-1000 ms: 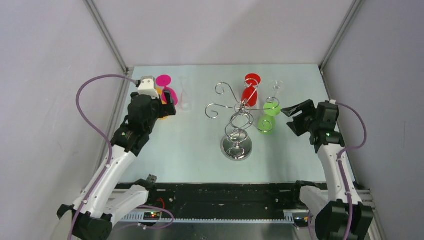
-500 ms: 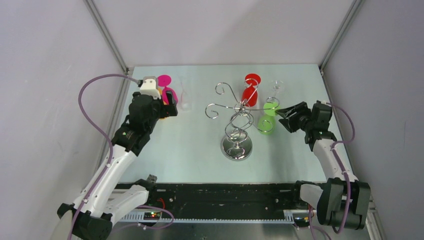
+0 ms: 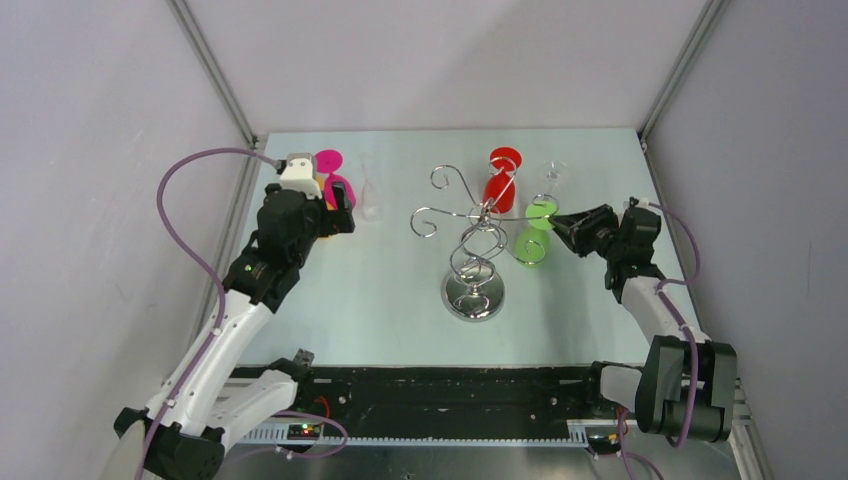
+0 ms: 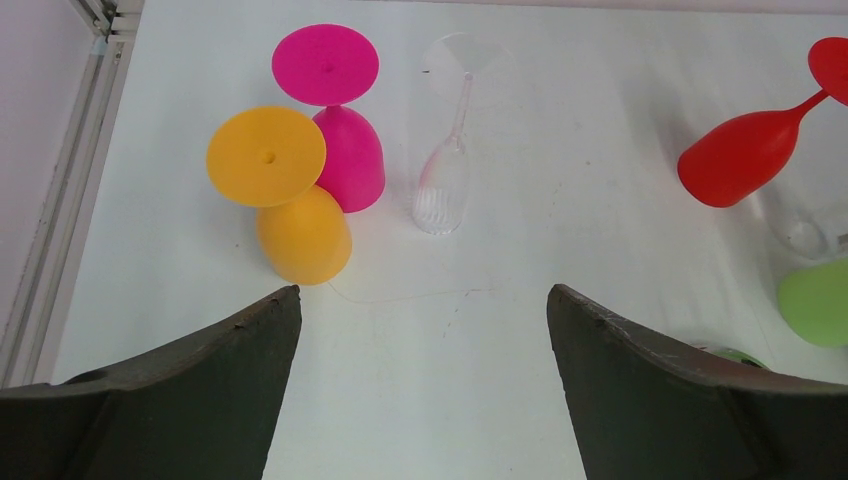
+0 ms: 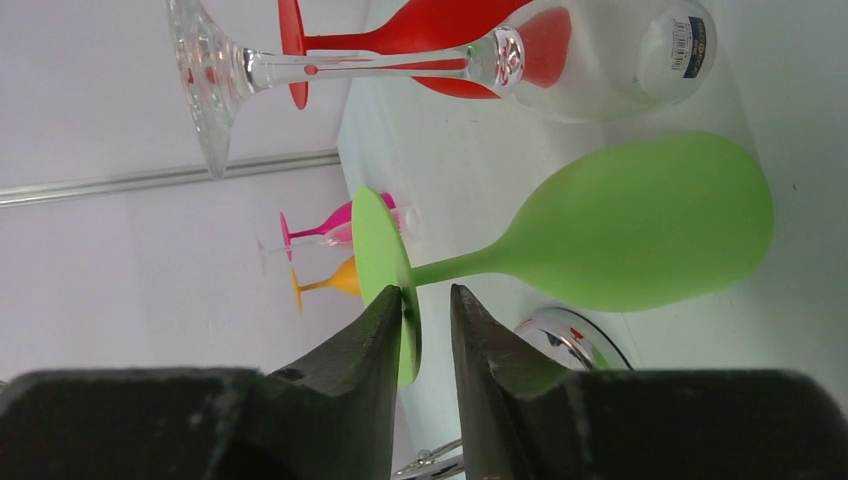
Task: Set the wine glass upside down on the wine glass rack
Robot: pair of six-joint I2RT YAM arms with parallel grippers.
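Observation:
The green wine glass stands bowl-down on the table, just right of the chrome wine glass rack, its flat foot on top. My right gripper reaches in from the right at foot height. In the right wrist view its narrowed jaws straddle the rim of the green wine glass foot. One finger touches the disc, and a thin gap shows on the other side of my right gripper. My left gripper hovers open and empty at the far left; in its own view the left gripper frames bare table.
An orange glass, a pink glass and a clear flute stand inverted at the back left. A red glass and a clear glass stand behind the rack. The rack's mirrored base lies beside the green bowl.
My right arm has pushed left to the green glass's foot and its jaws have narrowed around the rim. The left arm has barely moved.

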